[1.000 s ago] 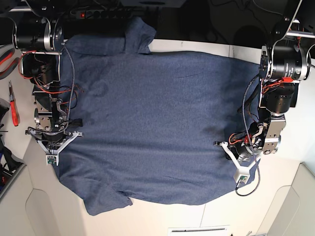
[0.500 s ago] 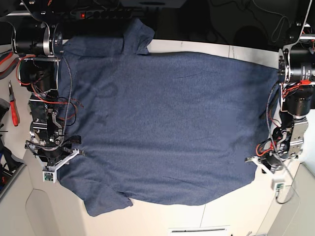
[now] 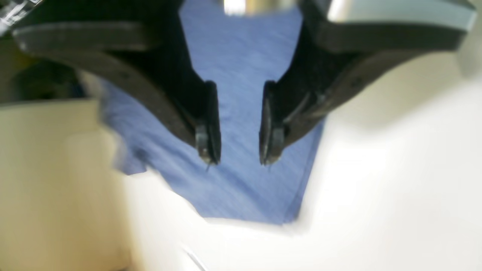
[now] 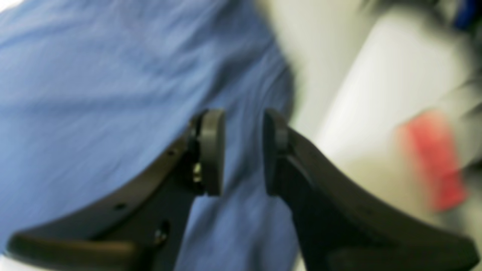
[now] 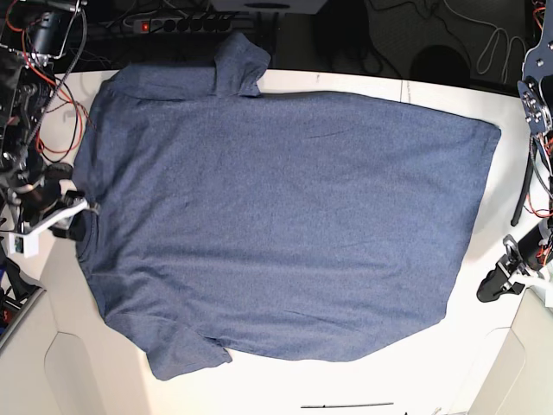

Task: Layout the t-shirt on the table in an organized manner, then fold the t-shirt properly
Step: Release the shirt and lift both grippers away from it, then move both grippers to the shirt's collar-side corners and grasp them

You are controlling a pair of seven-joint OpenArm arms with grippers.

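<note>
Seeing the shirt (image 5: 285, 225) spread flat over most of the counter (image 5: 371, 380), one sleeve hanging off the far edge, other sleeve at the near-left corner. My left pincer (image 3: 237, 145) sits w/ a narrow gap, nothing between the pads, above the shirt's edge where it meets bare counter. Right pincer (image 4: 243, 150) also narrowly parted & empty, over fabric near the shirt's edge. Both wrist views blurred.

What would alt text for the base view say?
A dark blue t-shirt lies spread flat on a cream table, one sleeve hanging off the far edge. The right tool and left tool sit at its sides.
</note>
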